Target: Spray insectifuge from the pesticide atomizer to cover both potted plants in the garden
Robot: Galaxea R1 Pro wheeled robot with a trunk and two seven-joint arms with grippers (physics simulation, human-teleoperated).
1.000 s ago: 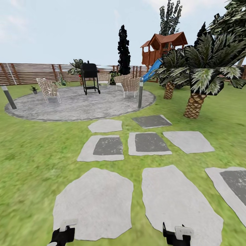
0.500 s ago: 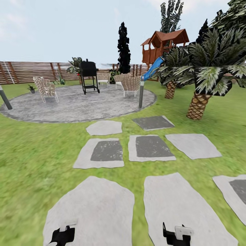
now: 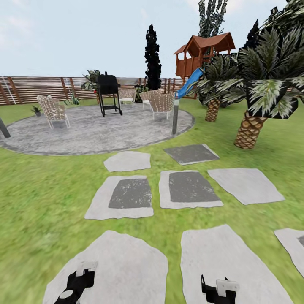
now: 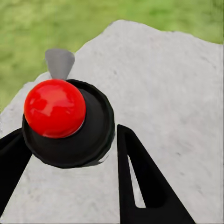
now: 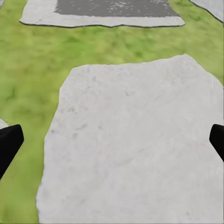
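A: So, where's the atomizer (image 4: pixel 63 119)?
B: Held in the left claw (image 4: pixel 70 154), red top up, above a stepping stone (image 4: pixel 158 84). The right claw (image 5: pixel 112 140) gapes wide, carrying nothing.
A: Risk?
B: Bumps while driving to the patio (image 3: pixel 97 131) might loosen that grip.

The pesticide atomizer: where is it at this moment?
The pesticide atomizer sits between the left pincer's fingers, red top towards the left wrist camera, above a pale stepping stone.

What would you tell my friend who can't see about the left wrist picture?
The left gripper holds the pesticide atomizer, a dark round bottle with a shiny red top, between its black fingers. Below lie a pale grey stepping stone and green grass.
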